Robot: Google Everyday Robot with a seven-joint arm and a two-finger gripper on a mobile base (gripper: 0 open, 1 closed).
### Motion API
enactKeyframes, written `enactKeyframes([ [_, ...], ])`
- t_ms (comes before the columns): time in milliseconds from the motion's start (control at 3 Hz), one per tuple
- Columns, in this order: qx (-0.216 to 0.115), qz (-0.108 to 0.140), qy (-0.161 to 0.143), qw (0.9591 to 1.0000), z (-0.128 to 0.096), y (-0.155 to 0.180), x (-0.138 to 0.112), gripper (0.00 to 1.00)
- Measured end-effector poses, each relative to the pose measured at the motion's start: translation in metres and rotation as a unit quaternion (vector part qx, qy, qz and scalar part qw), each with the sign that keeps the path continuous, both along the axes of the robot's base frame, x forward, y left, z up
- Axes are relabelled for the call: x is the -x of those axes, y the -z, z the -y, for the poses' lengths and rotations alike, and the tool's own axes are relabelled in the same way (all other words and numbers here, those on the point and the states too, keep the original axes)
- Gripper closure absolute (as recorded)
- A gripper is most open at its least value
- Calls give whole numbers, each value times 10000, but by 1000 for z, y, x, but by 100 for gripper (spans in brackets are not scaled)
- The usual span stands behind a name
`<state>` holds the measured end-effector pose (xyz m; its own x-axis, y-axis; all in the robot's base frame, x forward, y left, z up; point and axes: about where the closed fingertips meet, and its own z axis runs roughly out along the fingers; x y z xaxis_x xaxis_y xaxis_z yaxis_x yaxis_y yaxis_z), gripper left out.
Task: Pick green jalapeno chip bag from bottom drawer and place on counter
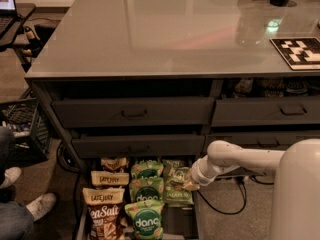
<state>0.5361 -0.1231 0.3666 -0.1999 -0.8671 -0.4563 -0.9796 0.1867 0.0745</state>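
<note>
Lying in the right-hand column of the bottom drawer (pixel 184 223), the green jalapeno chip bag (pixel 176 193) faces up with its lettering toward us, which leaves its upper right corner open to an approach from the side. We have the gripper (pixel 190 184) down at that corner, clamped on the crinkled edge of the bag. The arm (pixel 239 157) reaches in low from the right, we judge, because the drawers above (pixel 135 145) jut out a little over the back of the bottom one. The brighter dang bags (pixel 146 190) fill the middle column and the Late July bags (pixel 108 178) the left, packed close, so a corner hold keeps us off the neighbours. The worktop (pixel 175 29) lies well above, so we judge the lift must first clear those drawer fronts.
</note>
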Motion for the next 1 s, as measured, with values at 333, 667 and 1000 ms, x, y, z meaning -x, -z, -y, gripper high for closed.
enactKeyframes([
  [333, -30, 136, -98, 9999, -4, -31, 4, 100],
  [667, -120, 492, -231, 9984, -6, -86, 14, 100],
  [1000, -147, 906, -389, 9950, -8, -142, 21, 100],
])
